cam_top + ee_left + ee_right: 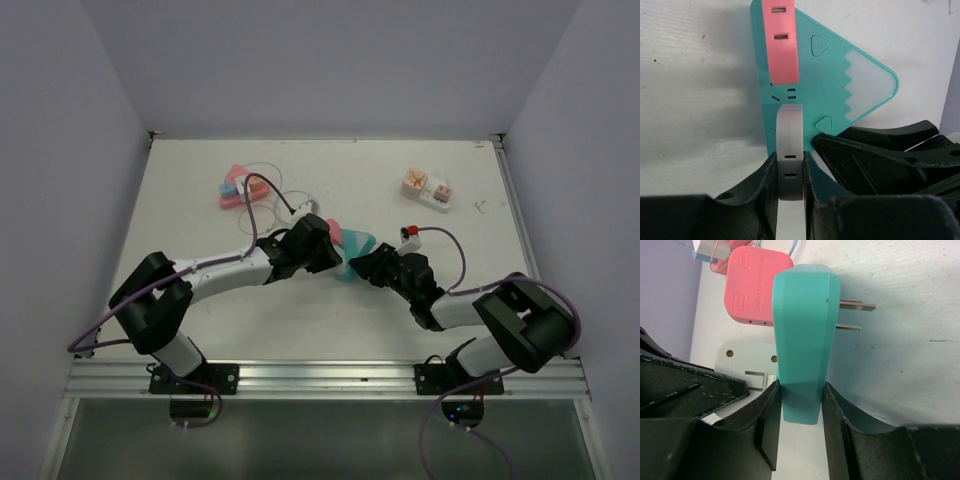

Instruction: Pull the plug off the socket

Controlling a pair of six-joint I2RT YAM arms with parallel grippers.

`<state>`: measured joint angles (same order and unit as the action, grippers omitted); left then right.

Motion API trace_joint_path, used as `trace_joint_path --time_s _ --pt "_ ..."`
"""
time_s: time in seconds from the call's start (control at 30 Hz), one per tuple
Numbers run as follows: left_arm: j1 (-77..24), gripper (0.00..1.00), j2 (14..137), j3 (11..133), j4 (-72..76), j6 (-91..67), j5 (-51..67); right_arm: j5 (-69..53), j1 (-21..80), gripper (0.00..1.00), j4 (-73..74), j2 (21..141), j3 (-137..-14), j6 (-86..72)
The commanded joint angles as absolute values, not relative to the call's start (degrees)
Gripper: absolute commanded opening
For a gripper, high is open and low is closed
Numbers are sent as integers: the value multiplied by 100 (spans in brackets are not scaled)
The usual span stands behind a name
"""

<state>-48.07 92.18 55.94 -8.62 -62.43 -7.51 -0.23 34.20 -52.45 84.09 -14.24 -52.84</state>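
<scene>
Left gripper (790, 160) grasps the rounded white plastic plug (790, 125). Right gripper (800, 387) grasps the triangular teal plastic socket (802, 315), a rounded pink plug (757, 285) just beyond its fingertips.

The left arm (215, 270) and right arm (460, 310) pair white links with bulky black joints; purple cables (462, 258) run along both; the fingers (720, 390) are matte black.

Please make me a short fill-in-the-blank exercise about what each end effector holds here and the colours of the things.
1. The right end effector is shut on the ____ socket.
2. The left end effector is shut on the ____ plug.
3. The other plug, which no end effector holds, is ____ in colour.

Missing words: teal; white; pink.
</scene>
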Motion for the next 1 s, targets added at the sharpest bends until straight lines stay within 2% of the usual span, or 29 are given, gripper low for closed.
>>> trace_joint_path --time_s 0.0,0.17,0.67,0.8,0.97 --pt "-4799 0 8957 5362 -668 -6398 -914 333 3454 0 -4757 7902 -1529 -4711" --pt "-4799 0 8737 5081 -431 -6609 -940 799 3454 0 -4052 7594 -1565 -4544" --pt "-4500 0 7332 4359 -509 -6776 -721 1055 3454 0 -3639 7260 -1538 -4202" --pt "-4474 0 6795 4228 -694 -6750 -817 984 3445 0 -3288 6603 -1626 -4008" --pt "-3895 0 6171 3641 -528 -6373 -739 1002 3454 0 -2682 5828 -1705 -3788"
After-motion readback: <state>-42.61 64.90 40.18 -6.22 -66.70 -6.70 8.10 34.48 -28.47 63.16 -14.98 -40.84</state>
